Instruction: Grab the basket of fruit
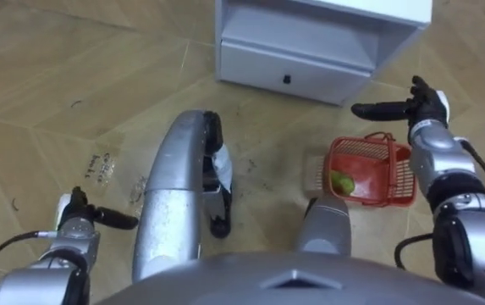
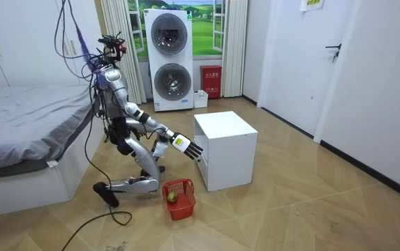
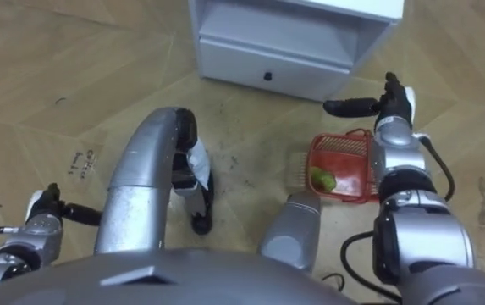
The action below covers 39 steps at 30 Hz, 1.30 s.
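From my station the largest thing is the bed (image 2: 25, 122), at 9 o'clock in the room view, and the robot kneels on the wooden floor (image 1: 56, 68) just beside its foot end. At 12 o'clock in that view two front-loading machines (image 2: 172, 59) stand stacked against the far wall. Next comes the white cabinet (image 1: 322, 42), at 12 to 1 o'clock in my head camera, its drawer front (image 1: 293, 72) facing the robot with a small dark knob in the middle. The fruit basket (image 1: 369, 174), red plastic mesh with its handle standing up, sits on the floor at about 3 o'clock, between the robot's right knee and the cabinet, and neither hand is touching it. The right hand (image 1: 418, 106) hangs at 2 o'clock over the basket's far rim; its fingers are stretched out straight toward 12 o'clock, thumb toward 9 o'clock, holding nothing, and the room view puts it well above the basket, close to the drawer front. The left hand (image 1: 77, 212) is low at 8 o'clock, fingers out straight toward 12 o'clock, thumb toward 3 o'clock, also empty. Smallest, one green fruit (image 1: 342, 181) lies in the basket's near-left corner.
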### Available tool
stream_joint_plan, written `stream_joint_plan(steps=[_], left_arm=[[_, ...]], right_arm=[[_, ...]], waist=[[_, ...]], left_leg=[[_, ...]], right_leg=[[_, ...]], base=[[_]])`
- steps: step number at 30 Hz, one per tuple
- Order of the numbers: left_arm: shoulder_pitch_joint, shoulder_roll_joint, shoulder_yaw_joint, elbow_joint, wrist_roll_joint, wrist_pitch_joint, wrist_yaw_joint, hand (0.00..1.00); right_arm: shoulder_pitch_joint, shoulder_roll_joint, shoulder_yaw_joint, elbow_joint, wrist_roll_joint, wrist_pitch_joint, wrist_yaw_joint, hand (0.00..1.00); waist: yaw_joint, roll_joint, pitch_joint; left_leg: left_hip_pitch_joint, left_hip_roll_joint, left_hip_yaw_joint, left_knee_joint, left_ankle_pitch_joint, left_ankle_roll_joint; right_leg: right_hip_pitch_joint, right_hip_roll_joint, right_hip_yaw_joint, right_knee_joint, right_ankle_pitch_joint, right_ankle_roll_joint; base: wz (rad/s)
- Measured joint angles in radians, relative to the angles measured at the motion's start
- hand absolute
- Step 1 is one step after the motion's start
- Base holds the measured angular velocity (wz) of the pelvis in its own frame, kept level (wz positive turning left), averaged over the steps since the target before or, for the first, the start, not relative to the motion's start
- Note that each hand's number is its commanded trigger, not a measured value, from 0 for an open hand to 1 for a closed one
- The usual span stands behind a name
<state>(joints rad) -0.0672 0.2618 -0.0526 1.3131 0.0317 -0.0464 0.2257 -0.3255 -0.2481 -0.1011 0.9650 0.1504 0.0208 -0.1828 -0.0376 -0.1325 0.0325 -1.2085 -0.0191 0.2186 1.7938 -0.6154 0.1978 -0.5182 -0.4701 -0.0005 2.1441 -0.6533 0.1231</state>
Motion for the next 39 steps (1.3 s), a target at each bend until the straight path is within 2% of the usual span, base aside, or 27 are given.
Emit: stream_joint_plan(steps=[2, 5, 10, 12, 14, 17, 18, 19, 20, 21, 22, 23, 24, 25, 30, 34, 39], left_arm=[[0.016, 0.000, -0.023, 0.000, 0.001, -0.004, -0.002, 0.00], [0.040, -0.001, -0.030, -0.002, 0.003, -0.006, -0.015, 0.00], [0.078, 0.000, -0.031, 0.002, 0.003, -0.028, -0.020, 0.00], [0.099, 0.001, -0.032, 0.006, 0.003, -0.028, -0.020, 0.00], [0.108, 0.002, -0.041, 0.007, 0.003, -0.028, -0.021, 0.00], [0.130, 0.002, -0.065, 0.014, 0.001, -0.027, -0.031, 0.00], [0.140, 0.004, -0.069, 0.015, 0.002, -0.026, -0.041, 0.00], [0.144, 0.004, -0.070, 0.015, 0.002, -0.025, -0.042, 0.00], [0.148, 0.005, -0.075, 0.014, 0.004, -0.025, -0.045, 0.00], [0.150, 0.005, -0.086, 0.013, 0.007, -0.025, -0.048, 0.00], [0.150, 0.005, -0.091, 0.012, 0.008, -0.025, -0.052, 0.00], [0.139, -0.017, -0.102, 0.006, 0.009, -0.023, -0.064, 0.00], [0.137, -0.020, -0.115, 0.006, 0.006, -0.029, -0.079, 0.00], [0.137, -0.020, -0.117, 0.006, 0.006, -0.029, -0.085, 0.00], [0.120, -0.009, -0.121, 0.002, 0.003, -0.035, -0.110, 0.00], [0.118, -0.006, -0.162, -0.001, 0.002, -0.038, -0.121, 0.00], [0.128, -0.006, -0.225, 0.001, 0.002, -0.036, -0.126, 0.00]], right_arm=[[0.000, -0.004, 0.000, -0.015, 0.011, -0.001, -0.007, 0.00], [0.001, -0.009, 0.000, -0.035, 0.023, 0.000, -0.014, 0.00], [0.001, -0.029, 0.002, -0.076, 0.032, -0.001, -0.018, 0.00], [0.001, -0.038, 0.005, -0.069, 0.032, -0.005, -0.024, 0.00], [0.001, -0.042, 0.016, -0.068, 0.032, -0.006, -0.026, 0.00], [0.001, -0.050, 0.057, -0.036, 0.033, -0.011, -0.027, 0.00], [0.003, -0.051, 0.071, -0.028, 0.032, -0.011, -0.030, 0.00], [0.004, -0.051, 0.079, -0.026, 0.032, -0.011, -0.034, 0.00], [0.005, -0.051, 0.081, -0.025, 0.032, -0.011, -0.035, 0.00], [0.009, -0.055, 0.081, -0.022, 0.032, -0.012, -0.040, 0.00], [0.010, -0.057, 0.081, -0.016, 0.032, -0.012, -0.042, 0.00], [0.002, -0.075, 0.081, 0.003, 0.032, -0.015, -0.045, 0.00], [0.001, -0.073, 0.094, 0.016, 0.036, -0.015, -0.045, 0.00], [0.002, -0.073, 0.107, 0.026, 0.037, -0.015, -0.044, 0.00], [0.002, -0.076, 0.164, 0.081, 0.043, -0.015, -0.010, 0.00], [0.002, -0.076, 0.170, 0.087, 0.077, -0.016, 0.011, 0.00], [0.004, -0.078, 0.191, 0.122, 0.120, -0.005, 0.012, 0.00]], waist=[[-0.008, -0.007, 0.0013], [-0.012, -0.017, -0.0022], [-0.008, -0.018, -0.0028], [0.004, -0.023, -0.0008], [0.008, -0.028, 0.0017], [0.017, -0.028, 0.0035], [0.020, -0.027, 0.0039], [0.019, -0.027, 0.0042], [0.016, -0.027, 0.0044], [0.014, -0.026, 0.0048], [0.014, -0.027, 0.0050], [0.026, 0.000, 0.0184], [0.032, 0.000, 0.0193], [0.032, 0.001, 0.0189], [0.048, 0.005, 0.0163], [0.048, 0.010, 0.0153], [0.043, 0.034, 0.0145]], left_leg=[[0.005, 0.000, -0.003, 0.004, -0.003, -0.005], [0.014, 0.000, -0.005, 0.005, -0.013, -0.028], [0.018, 0.006, -0.005, 0.007, -0.024, -0.045], [0.026, 0.007, -0.005, 0.013, -0.034, -0.062], [0.025, 0.006, -0.005, 0.021, -0.038, -0.074], [0.015, 0.001, -0.029, 0.070, -0.034, -0.085], [0.000, -0.015, -0.053, 0.098, -0.029, -0.100], [-0.010, -0.020, -0.063, 0.112, -0.027, -0.106], [-0.028, -0.032, -0.077, 0.135, -0.028, -0.123], [-0.048, -0.031, -0.084, 0.159, -0.032, -0.131], [-0.057, -0.031, -0.084, 0.173, -0.033, -0.133], [-0.076, -0.027, -0.111, 0.190, -0.031, -0.140], [-0.091, -0.032, -0.113, 0.187, -0.016, -0.169], [-0.093, -0.033, -0.113, 0.185, -0.013, -0.175], [-0.100, -0.049, -0.117, 0.184, -0.013, -0.175], [-0.100, -0.064, -0.125, 0.184, -0.013, -0.175], [-0.101, -0.064, -0.127, 0.184, -0.013, -0.175]], right_leg=[[0.011, 0.001, -0.006, 0.004, -0.004, -0.005], [0.014, 0.000, -0.002, 0.005, -0.007, -0.010], [0.016, 0.001, -0.003, 0.005, -0.013, -0.021], [0.018, 0.003, 0.006, 0.013, -0.016, -0.023], [0.019, 0.001, 0.012, 0.029, -0.026, -0.036], [0.042, 0.005, 0.016, 0.068, -0.051, -0.047], [0.051, 0.016, 0.018, 0.090, -0.058, -0.051], [0.054, 0.025, 0.021, 0.102, -0.062, -0.053], [0.060, 0.037, 0.021, 0.127, -0.071, -0.053], [0.065, 0.056, 0.022, 0.154, -0.080, -0.056], [0.069, 0.061, 0.023, 0.167, -0.087, -0.055], [0.061, 0.090, 0.024, 0.176, -0.087, -0.055], [0.045, 0.089, 0.037, 0.180, -0.087, -0.056], [0.042, 0.088, 0.039, 0.179, -0.087, -0.056], [0.021, 0.087, 0.058, 0.177, -0.088, -0.054], [0.013, 0.085, 0.066, 0.180, -0.089, -0.052], [0.009, 0.087, 0.070, 0.186, -0.091, -0.049]], base=[[0.06], [-0.05], [-0.01], [0.00], [0.00], [-0.09], [-0.12], [0.03], [0.13], [0.20], [0.00], [-0.14], [-0.20], [-0.08], [-0.03], [-0.03], [-0.01]])
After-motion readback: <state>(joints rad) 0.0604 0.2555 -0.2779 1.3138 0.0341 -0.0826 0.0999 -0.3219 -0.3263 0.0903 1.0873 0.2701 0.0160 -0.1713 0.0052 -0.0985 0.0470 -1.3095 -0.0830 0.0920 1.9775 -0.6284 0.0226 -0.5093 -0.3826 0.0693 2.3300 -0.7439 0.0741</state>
